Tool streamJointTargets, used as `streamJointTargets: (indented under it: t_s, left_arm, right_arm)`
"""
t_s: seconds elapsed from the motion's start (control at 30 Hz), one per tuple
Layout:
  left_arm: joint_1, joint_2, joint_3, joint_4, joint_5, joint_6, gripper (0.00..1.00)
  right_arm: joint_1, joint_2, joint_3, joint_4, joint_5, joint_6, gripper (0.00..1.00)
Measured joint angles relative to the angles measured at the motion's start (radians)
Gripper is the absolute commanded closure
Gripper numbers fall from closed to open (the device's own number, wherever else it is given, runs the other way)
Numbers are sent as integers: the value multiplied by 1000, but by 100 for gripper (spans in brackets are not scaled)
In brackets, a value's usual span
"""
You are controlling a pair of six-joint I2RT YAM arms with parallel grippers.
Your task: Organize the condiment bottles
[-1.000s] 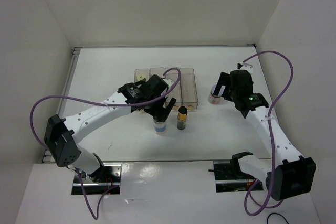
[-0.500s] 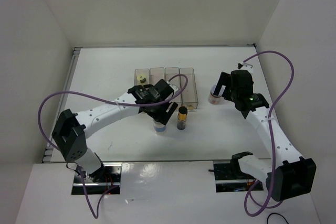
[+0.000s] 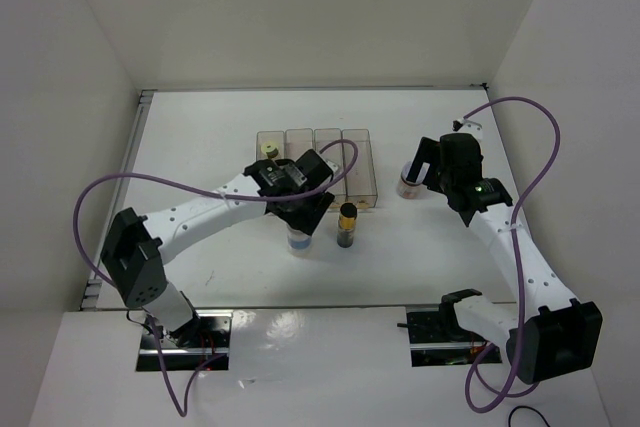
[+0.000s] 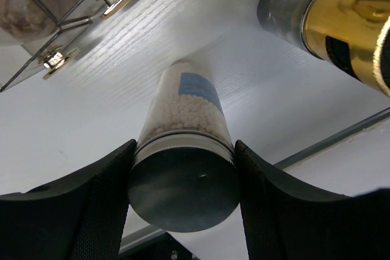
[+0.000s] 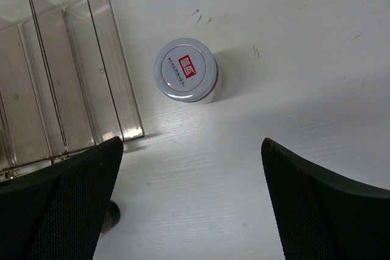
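Observation:
A wider clear bottle with a blue label [image 4: 186,98] stands on the table in front of the bins, also in the top view [image 3: 298,240]. My left gripper [image 4: 183,153] is shut on its dark cap, with both fingers touching the rim. A dark bottle with a gold band [image 3: 347,224] stands just to its right [image 4: 332,19]. A cream bottle with a yellow-green cap [image 3: 269,148] sits in the leftmost bin. A white bottle with a grey lid [image 5: 186,69] stands right of the bins, and my right gripper [image 5: 192,144] hangs open above and just short of it.
Four clear rectangular bins [image 3: 358,162] stand side by side at mid-table; their right end shows in the right wrist view [image 5: 79,59]. White walls close in the table on the left, back and right.
My left gripper has dropped over the blue-label bottle and its jaws have closed from wide open onto the cap. The right arm has not moved.

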State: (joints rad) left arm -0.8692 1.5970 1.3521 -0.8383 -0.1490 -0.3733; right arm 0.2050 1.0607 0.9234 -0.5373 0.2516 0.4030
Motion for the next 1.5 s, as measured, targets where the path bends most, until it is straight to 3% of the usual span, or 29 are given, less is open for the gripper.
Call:
streamJointTargets:
  t_s: [0.17, 0.4, 0.67, 0.9, 1.23, 1.5]
  left_arm:
    - [0, -6, 160, -100, -16, 0, 45]
    - [2, 7, 540, -171, -88, 5, 45]
    - [48, 215, 801, -243, -207, 33, 45]
    - [108, 366, 837, -270, -224, 44, 45]
    - [289, 361, 697, -127, -126, 67, 45]
    - [295, 361, 669, -71, -46, 87, 45]
  right_arm:
    - [0, 0, 0, 0, 0, 0, 2]
    - [0, 0, 0, 0, 0, 0, 2]
    - [0, 0, 0, 0, 0, 0, 2]
    - [0, 0, 0, 0, -1, 0, 2]
    - [0, 0, 0, 2, -4, 0, 2]
    - [0, 1, 0, 3, -4, 0, 2]
